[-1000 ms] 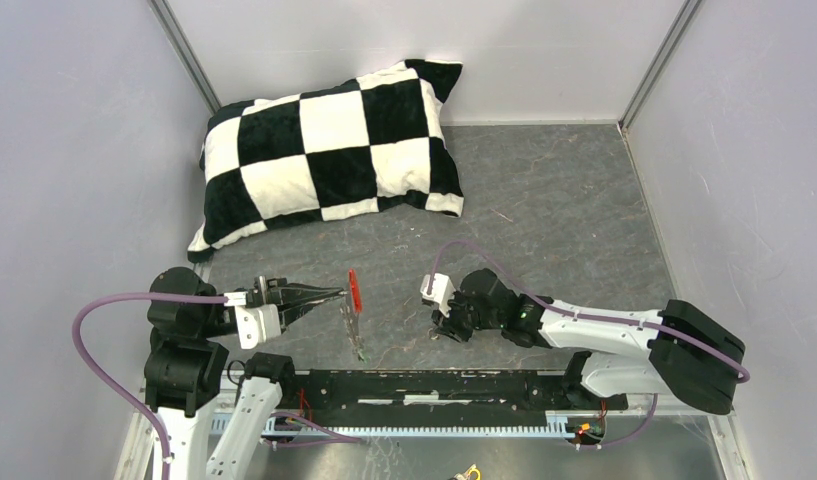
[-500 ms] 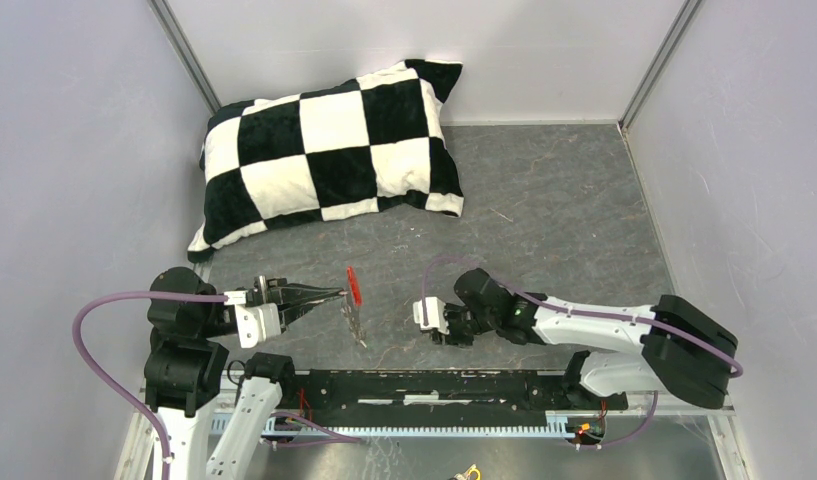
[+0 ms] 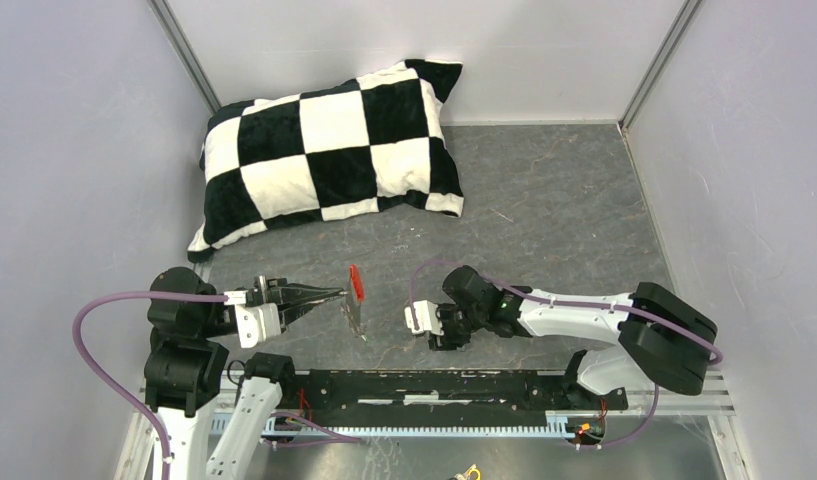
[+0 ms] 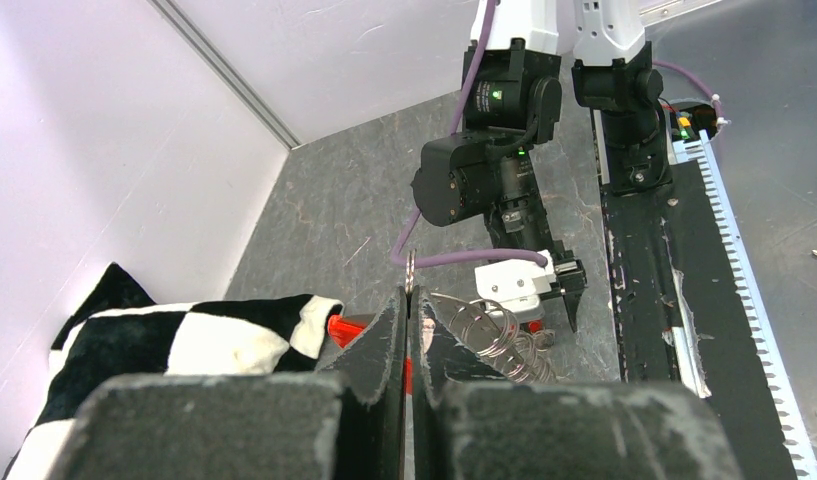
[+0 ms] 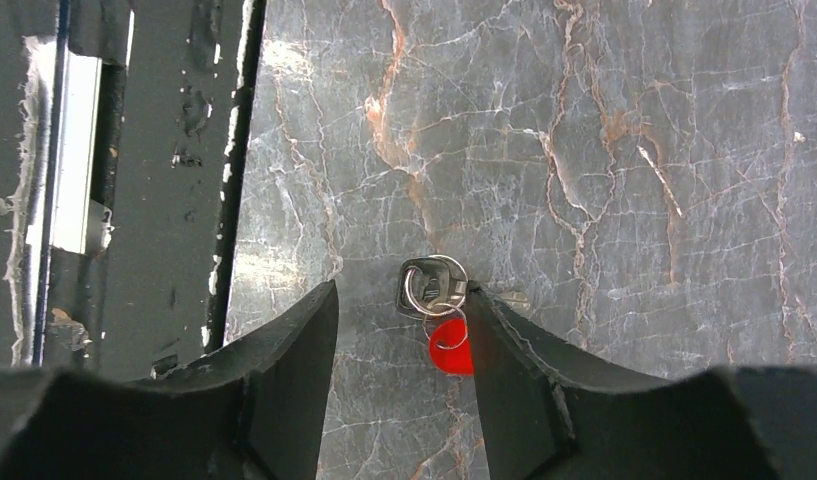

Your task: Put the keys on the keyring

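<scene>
**While the left gripper [image 4: 410, 310] pinches the keyring [image 3: 355, 284], the right gripper [image 5: 399, 295] stands open over a red key [image 5: 451, 350]**

Because its two fingers [image 4: 384, 340] are pressed tight together, the left gripper has a firm pinch on a thin silver ring of the keyring. It reaches in from the left, high over the grey table [image 3: 544, 200]. The keyring is held up there, near the middle of the table. Its long red fob [image 4: 342, 327] shows on one side of the fingers. Its silver loops [image 4: 494, 330] dangle on the other side, toward the right arm. Whether the loops touch the table is hard to tell. Far behind, in the back left corner, a black and white checked pillow [image 3: 324, 150] lies flat.

To the right of the keyring, near it but apart, the right gripper points down at the table. Its fingers [image 5: 284, 380] are spread wide and grip nothing. Between them, flat on the table, lies the tiny key, with a round red head and a small silver ring. Its silver part touches one finger, and the other finger is well clear.
</scene>
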Robot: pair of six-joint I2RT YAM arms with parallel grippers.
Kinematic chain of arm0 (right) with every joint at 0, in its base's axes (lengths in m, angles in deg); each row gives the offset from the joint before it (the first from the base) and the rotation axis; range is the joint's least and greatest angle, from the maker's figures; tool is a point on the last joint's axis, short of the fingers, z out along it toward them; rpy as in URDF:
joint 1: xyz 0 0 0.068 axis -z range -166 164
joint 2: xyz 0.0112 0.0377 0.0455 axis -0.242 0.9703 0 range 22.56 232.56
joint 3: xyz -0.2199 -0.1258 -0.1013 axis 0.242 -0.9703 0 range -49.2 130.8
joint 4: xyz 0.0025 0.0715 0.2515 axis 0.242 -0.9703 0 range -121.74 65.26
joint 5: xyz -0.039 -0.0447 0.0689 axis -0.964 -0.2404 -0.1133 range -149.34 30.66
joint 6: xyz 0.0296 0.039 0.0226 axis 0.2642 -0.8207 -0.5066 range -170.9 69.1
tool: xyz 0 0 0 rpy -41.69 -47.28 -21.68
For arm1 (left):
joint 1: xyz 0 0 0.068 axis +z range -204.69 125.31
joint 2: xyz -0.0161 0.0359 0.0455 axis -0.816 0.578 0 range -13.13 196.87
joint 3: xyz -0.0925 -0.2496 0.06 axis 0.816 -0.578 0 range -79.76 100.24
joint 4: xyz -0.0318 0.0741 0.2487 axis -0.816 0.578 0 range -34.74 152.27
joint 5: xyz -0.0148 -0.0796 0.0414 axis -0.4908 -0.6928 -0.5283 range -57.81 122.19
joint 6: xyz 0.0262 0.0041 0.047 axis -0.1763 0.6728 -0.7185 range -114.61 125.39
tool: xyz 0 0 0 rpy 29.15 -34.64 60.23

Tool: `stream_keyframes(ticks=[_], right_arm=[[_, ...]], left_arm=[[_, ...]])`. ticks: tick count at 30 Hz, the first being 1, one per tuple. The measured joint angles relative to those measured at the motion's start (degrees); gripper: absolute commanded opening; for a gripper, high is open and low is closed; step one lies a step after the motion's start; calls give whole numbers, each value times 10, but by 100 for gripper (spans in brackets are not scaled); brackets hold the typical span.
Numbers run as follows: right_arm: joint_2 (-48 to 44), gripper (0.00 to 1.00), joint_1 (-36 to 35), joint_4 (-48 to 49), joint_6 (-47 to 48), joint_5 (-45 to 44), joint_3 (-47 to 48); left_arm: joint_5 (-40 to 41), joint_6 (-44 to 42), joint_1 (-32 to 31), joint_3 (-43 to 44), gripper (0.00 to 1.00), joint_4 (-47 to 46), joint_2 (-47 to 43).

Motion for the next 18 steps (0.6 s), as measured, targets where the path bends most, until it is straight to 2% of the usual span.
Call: stream_keyframes(ticks=[18], right_arm=[[42, 55, 23, -16, 2, -14, 33]], left_arm=[[0, 0, 0, 0, 2, 0, 0]])
